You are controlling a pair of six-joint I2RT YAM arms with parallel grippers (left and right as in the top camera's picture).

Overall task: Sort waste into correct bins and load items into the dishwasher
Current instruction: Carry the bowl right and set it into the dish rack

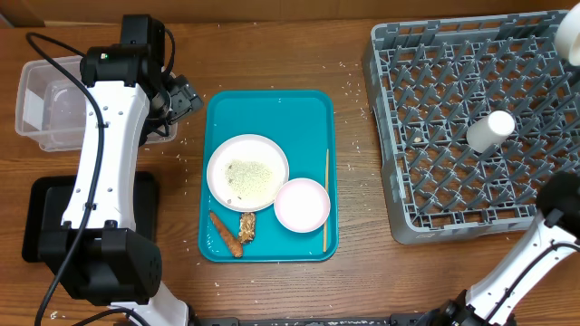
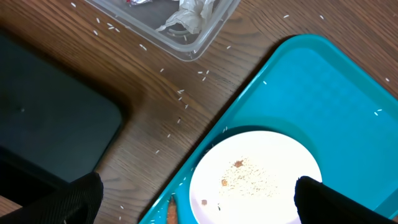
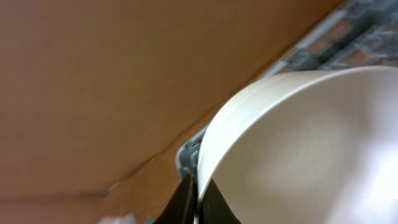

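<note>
Currently, loading is the step in hand: at the far right corner of the dish rack (image 1: 426,91), the right gripper (image 3: 198,200) is clamped on the rim of a white bowl (image 3: 298,143), which next calls for lowering between the pegs, clear of the cup (image 1: 490,131) standing mid-rack. Left of the rack, the teal tray (image 1: 272,113) holds the rice-strewn plate (image 1: 246,170), a smaller bowl (image 1: 302,204), a carrot stick (image 1: 225,234) and a brown chunk (image 1: 246,226); the left gripper (image 2: 199,205) hangs wide open and empty near its far left corner.
</note>
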